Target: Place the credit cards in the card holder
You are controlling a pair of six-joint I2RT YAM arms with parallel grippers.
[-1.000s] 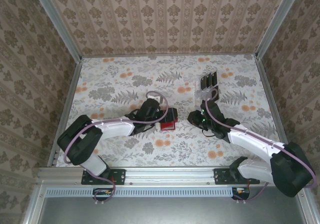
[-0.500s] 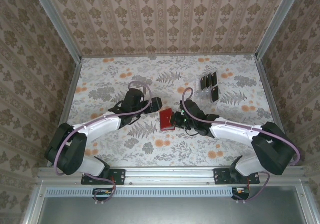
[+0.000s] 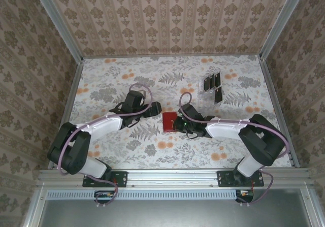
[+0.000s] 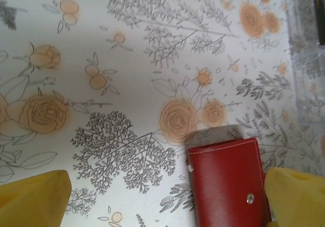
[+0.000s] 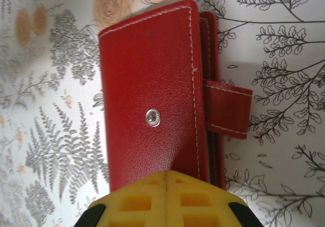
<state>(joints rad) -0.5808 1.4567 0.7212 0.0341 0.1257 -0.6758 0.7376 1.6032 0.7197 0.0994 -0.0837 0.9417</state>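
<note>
at the card holder (image 5: 152, 79), the right pincer (image 5: 166, 182) stretches low, fingers together.

Both arms stretch low from the near edge toward the middle of the worktop, forearms angled inward. The left hand (image 3: 154, 107) has its yellow fingers (image 4: 33, 199) spread wide apart. The right hand (image 3: 179, 121) points toward it from close by, its yellow fingers (image 5: 137, 202) pressed together.
</note>
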